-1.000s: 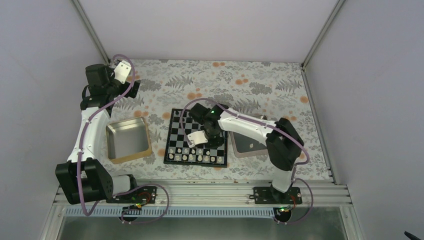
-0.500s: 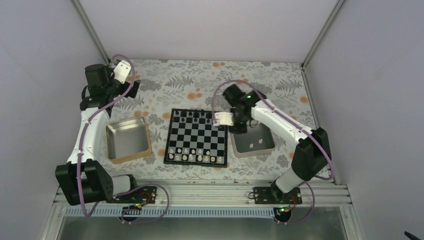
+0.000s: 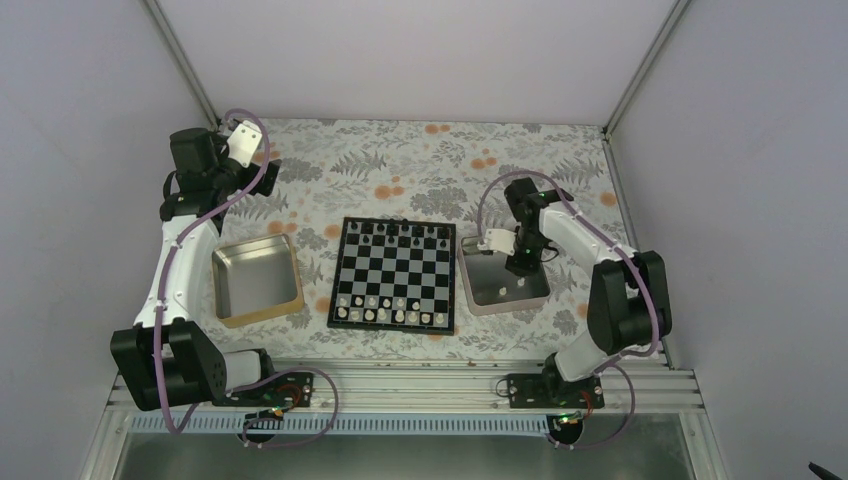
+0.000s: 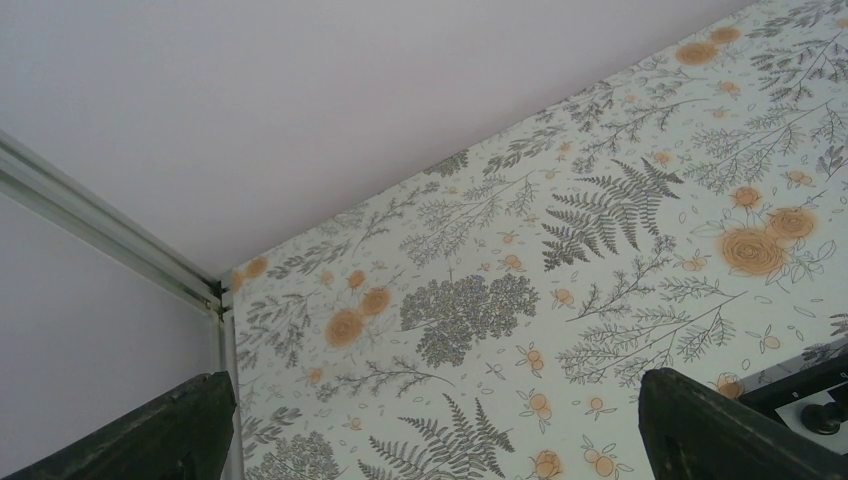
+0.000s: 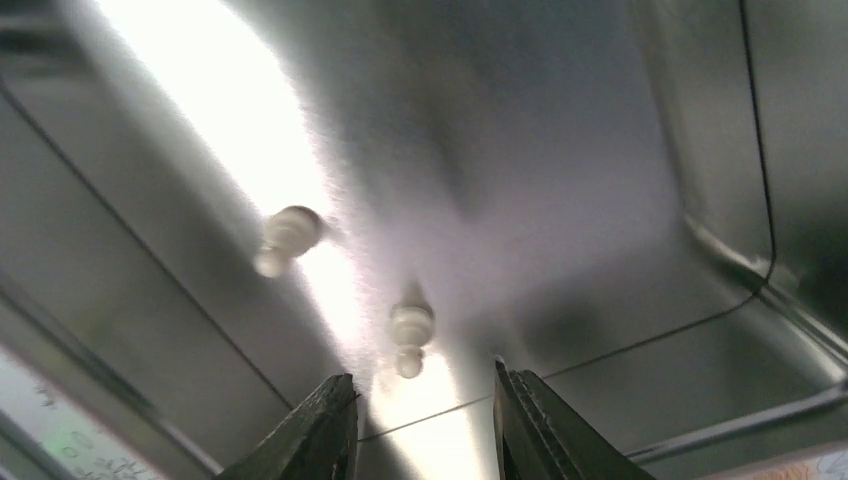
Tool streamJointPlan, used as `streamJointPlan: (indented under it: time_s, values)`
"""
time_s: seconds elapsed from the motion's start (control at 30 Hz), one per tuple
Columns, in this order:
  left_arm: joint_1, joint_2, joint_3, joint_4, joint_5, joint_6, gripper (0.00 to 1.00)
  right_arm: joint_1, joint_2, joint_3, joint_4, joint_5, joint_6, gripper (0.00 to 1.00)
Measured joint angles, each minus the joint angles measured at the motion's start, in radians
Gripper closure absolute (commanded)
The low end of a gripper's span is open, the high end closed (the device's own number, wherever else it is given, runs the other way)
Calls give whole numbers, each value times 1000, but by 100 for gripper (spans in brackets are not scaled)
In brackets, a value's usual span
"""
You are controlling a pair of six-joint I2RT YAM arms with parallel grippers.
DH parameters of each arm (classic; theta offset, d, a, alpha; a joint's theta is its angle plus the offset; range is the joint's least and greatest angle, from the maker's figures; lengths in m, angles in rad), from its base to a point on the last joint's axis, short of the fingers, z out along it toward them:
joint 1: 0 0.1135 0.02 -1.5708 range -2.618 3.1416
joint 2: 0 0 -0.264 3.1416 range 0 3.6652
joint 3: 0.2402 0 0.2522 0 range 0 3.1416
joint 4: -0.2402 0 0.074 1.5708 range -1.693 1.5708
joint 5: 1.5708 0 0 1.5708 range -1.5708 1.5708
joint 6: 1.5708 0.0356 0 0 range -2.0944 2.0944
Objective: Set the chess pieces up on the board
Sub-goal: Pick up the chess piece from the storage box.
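Hovering low over a square metal tray [image 3: 505, 306], the right pincer [image 3: 516, 266] points down into it. In the wrist view its two fingers [image 5: 322, 430] stand apart with a clear gap, and nothing is between them, so this pincer is released and carries nothing.

Two white pieces are on the floor of this tray, apart from each other. One white piece [image 5: 410, 335] is just in front of the gap between the fingertips. The other white piece [image 5: 290, 235] is further ahead and more to the left in that view. Both are blurred, so I cannot tell which kind of piece they are.

The board [image 3: 395, 272] lies on the worktop [image 3: 450, 170] to the left of the right pincer, just beside the tray. More white chess pieces [image 3: 390, 313] stand on its squares along the near edge. The black pieces [image 3: 402, 230] stand along the far edge.

The left pincer [image 3: 264, 174] is at the far left corner of the worktop, well apart from the board. Its wrist view shows the fingers [image 4: 160, 430] wide apart with only the flowered worktop between them, so it is released too. A second tray [image 3: 225, 300] lies nearer than this pincer, between the left arm and the board.
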Motion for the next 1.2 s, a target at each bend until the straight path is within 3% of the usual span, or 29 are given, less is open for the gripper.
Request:
streamJointPlan:
  time_s: [0.93,1.2]
  values:
    - [0,5,0,0,0,0,0,-102,123,-46,74,17,-18,62]
    - [0,6,0,0,1,0,0,-106,152,-47,73,11,-13,74]
